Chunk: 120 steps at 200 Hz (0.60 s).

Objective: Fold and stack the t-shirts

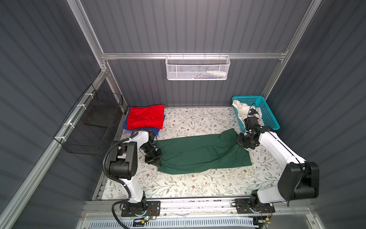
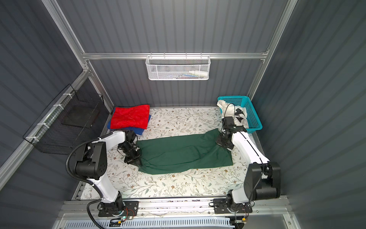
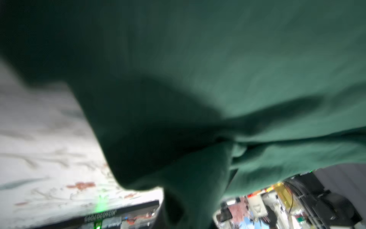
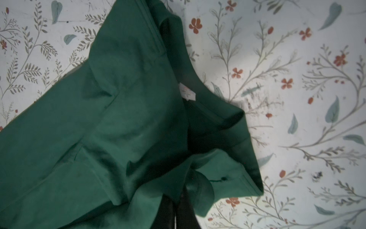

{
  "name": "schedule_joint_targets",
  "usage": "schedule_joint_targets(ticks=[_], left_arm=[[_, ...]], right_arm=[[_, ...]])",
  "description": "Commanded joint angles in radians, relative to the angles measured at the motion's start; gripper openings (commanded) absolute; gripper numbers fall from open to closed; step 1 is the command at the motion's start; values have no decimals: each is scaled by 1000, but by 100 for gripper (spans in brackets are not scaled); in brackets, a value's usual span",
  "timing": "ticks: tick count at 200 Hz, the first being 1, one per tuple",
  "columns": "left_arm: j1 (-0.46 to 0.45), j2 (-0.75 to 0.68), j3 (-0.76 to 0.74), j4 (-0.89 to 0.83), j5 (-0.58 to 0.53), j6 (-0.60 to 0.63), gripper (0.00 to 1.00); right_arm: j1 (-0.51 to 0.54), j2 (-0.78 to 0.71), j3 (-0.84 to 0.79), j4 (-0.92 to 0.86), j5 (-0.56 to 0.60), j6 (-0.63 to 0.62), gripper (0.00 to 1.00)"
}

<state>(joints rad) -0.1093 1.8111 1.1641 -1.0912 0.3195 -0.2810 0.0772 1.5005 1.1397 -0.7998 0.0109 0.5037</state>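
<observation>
A large dark green t-shirt [image 1: 202, 152] [image 2: 184, 152] lies spread across the middle of the floral table. My left gripper [image 1: 157, 161] is at its left edge. Green cloth [image 3: 217, 79] fills the left wrist view and hides the jaws. My right gripper [image 1: 242, 145] [image 4: 176, 198] is shut on the shirt's right end near the collar [image 4: 208, 103]. A folded red t-shirt [image 1: 145, 117] rests on a blue one [image 1: 156, 131] at the back left. In the turquoise basket [image 1: 267, 113] lies a white t-shirt [image 1: 240, 111].
A black wire basket [image 1: 93, 126] hangs on the left wall. A white mesh basket [image 1: 197, 68] hangs on the back rail. Bare floral tabletop [image 1: 188, 188] runs along the front, ahead of the arm bases.
</observation>
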Motion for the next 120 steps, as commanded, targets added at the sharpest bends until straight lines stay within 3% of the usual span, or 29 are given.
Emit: schedule_joint_targets(ticks=[1, 24, 34, 54, 81, 101, 120], left_arm=[[7, 0, 87, 151, -59, -81, 33], [7, 13, 122, 254, -134, -130, 90], [7, 7, 127, 278, -157, -142, 99], [5, -77, 99, 328, -243, -167, 100], [-38, -313, -50, 395, -345, -204, 96], [-173, -448, -154, 393, -454, -252, 89], [-304, -511, -253, 409, -458, -352, 79]], right_arm=[[-5, 63, 50, 40, 49, -26, 0], [-14, 123, 80, 35, 64, -40, 0], [-14, 139, 86, 36, 67, -42, 0], [-17, 158, 93, 46, 70, -45, 0], [-24, 186, 118, 38, 78, -50, 0], [-27, 196, 121, 40, 63, -47, 0], [-28, 197, 115, 57, 55, -38, 0]])
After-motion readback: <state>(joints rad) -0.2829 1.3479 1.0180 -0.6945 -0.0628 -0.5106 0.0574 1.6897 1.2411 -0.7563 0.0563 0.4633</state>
